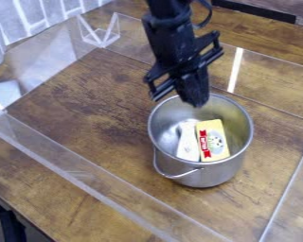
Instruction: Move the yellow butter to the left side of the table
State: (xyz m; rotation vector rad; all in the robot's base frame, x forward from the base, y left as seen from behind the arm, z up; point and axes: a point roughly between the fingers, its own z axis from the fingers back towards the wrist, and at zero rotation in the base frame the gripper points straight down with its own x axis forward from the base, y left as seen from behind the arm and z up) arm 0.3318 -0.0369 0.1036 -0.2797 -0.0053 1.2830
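End effector (177,96) over the rim of the steel pot (199,177), fingers spread, two tips apart, nothing between them. Yellow butter (212,139) inside the pot, red-and-white label facing up, beside a plain white block (188,142); whether the two touch cannot be told from this view

Pot stands on the tabletop (84,109), toward the right of the camera view. Bare wood shows to the left of it in view, likely the target area if "left" is read from the camera

Progress, judged from the present layout: essentially nothing of the move is done. Butter not gripped, not out of the pot, not at the left side. Remaining: align over the packet, descend within the wall, grip it, lift past the rim, carry left, set down, release

Possible trouble: little room inside the pot; a finger could catch the white block or knock the rim on the way in
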